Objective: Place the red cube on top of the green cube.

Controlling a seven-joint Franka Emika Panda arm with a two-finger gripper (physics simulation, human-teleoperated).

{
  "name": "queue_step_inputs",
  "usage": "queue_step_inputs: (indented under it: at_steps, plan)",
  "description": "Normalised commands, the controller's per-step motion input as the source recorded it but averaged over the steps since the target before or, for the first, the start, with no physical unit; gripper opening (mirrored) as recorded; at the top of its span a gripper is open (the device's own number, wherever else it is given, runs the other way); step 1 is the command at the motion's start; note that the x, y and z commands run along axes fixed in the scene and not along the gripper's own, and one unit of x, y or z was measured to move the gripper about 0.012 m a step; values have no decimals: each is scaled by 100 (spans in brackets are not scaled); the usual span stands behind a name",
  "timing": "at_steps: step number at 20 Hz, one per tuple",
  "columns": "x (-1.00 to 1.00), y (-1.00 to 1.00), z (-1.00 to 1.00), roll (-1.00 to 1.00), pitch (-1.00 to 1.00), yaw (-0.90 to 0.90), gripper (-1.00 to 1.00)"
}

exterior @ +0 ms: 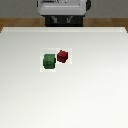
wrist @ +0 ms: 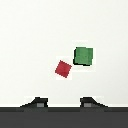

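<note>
The red cube [exterior: 62,56] looks matt and plain-faced, a dark red with no shine and no texture on any side; the green cube [exterior: 48,61] has the same dull, smooth finish in dark green, its top face a shade lighter than its sides; the counter [exterior: 30,95] is a flat, smooth white surface, matt and unmarked; behind its far edge runs a strip of brown wood-like floor [exterior: 15,22]; the robot base [exterior: 64,10] shows light grey smooth casing over a dark part; the pincer [wrist: 63,103] fingertips look dark grey and matt
</note>
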Motion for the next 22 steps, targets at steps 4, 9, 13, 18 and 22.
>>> queue_step_inputs:
  at_steps: [4, 9, 13, 18, 22]
  plan:
    - [0, 0, 0, 0, 0, 0, 100]
    - [0, 0, 0, 0, 0, 0, 100]
    - [0, 0, 0, 0, 0, 0, 100]
    - [40, 0, 0, 0, 0, -3, 100]
    - [0, 0, 0, 0, 0, -11, 100]
